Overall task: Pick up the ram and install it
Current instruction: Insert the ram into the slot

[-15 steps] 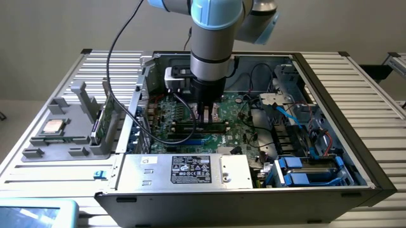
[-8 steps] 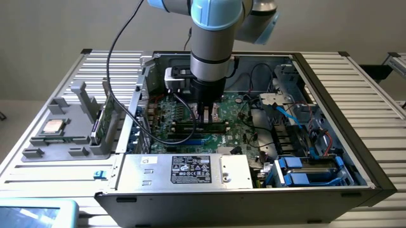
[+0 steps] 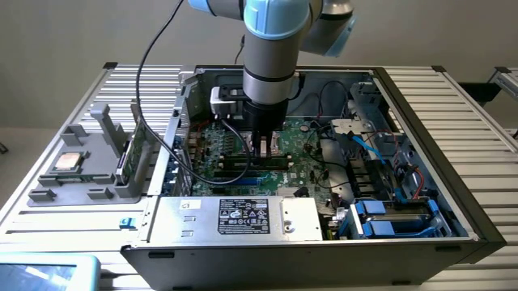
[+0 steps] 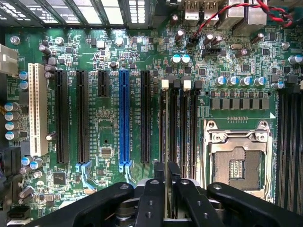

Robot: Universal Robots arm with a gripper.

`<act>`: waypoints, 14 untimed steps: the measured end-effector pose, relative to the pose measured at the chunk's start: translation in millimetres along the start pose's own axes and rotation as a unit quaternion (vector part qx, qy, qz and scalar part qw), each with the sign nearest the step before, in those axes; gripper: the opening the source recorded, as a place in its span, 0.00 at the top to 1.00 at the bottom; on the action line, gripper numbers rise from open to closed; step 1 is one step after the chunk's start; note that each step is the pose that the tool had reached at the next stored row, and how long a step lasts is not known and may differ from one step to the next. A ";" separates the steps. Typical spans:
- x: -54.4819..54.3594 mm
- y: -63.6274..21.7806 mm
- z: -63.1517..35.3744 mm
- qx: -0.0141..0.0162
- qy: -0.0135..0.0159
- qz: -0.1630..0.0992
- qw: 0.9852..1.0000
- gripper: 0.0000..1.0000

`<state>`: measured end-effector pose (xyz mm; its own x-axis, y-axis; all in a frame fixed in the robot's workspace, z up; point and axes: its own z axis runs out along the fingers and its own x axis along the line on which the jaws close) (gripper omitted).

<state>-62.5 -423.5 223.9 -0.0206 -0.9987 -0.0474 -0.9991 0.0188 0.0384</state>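
Ram [image 4: 168, 142] stands edge-on, pinched between nearly closed fingers [image 4: 159, 177], over the motherboard [image 4: 109, 127] memory slots.

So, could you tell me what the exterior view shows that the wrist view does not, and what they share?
Exterior view: the arm reaching down into the open computer case, the power supply with its label, and a grey holder beside the case carrying a square silver chip.

Wrist view: the blue expansion slot, the white slot and the empty processor socket up close.

Both: the green motherboard and the gripper low over the memory slots.
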 end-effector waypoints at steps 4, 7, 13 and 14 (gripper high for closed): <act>0.1 0.2 -0.3 0.000 0.000 0.000 1.000 0.75; -0.5 0.3 -3.5 0.000 0.000 0.001 1.000 0.75; -1.7 0.6 -10.8 0.000 0.000 0.002 1.000 0.75; -1.9 0.6 -11.4 0.000 0.000 0.002 1.000 0.75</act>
<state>-62.6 -422.2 235.4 -0.0246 -0.9986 -0.0468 -0.9990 0.0228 0.0390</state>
